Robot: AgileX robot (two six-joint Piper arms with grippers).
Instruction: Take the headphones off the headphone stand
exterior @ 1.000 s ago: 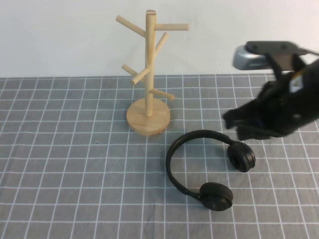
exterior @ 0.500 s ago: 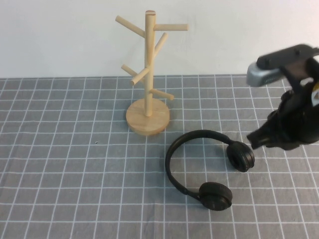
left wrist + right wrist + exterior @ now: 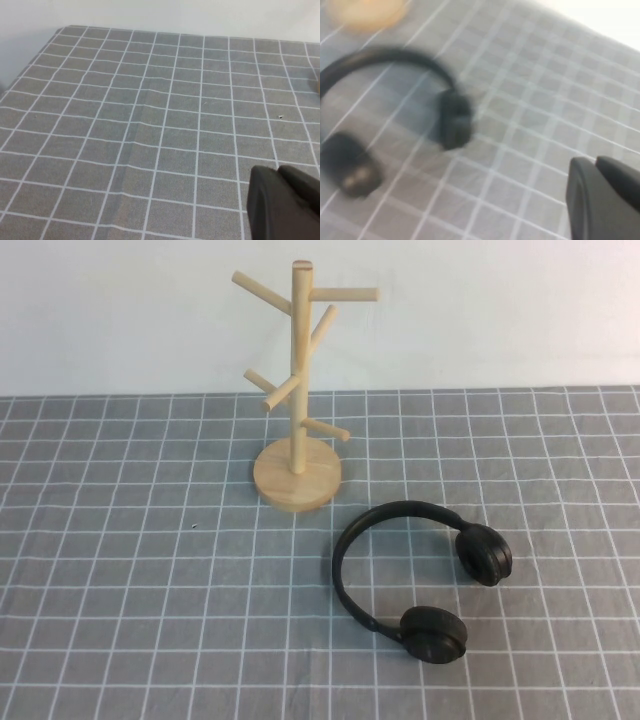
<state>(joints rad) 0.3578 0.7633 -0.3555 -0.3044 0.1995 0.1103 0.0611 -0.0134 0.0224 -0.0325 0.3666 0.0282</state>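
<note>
The black headphones lie flat on the grey checked cloth, off the stand, in front of it and to its right. The wooden headphone stand stands upright with all its pegs bare. Neither arm shows in the high view. My right gripper is shut and empty, hovering off to the side of the headphones, apart from them; the stand's base shows blurred at the edge. My left gripper is shut and empty over bare cloth.
The grey checked cloth covers the table up to a white back wall. The cloth's far edge and corner show in the left wrist view.
My right arm has drawn back to the right and left the high view. The headphones and the stand have not moved.
</note>
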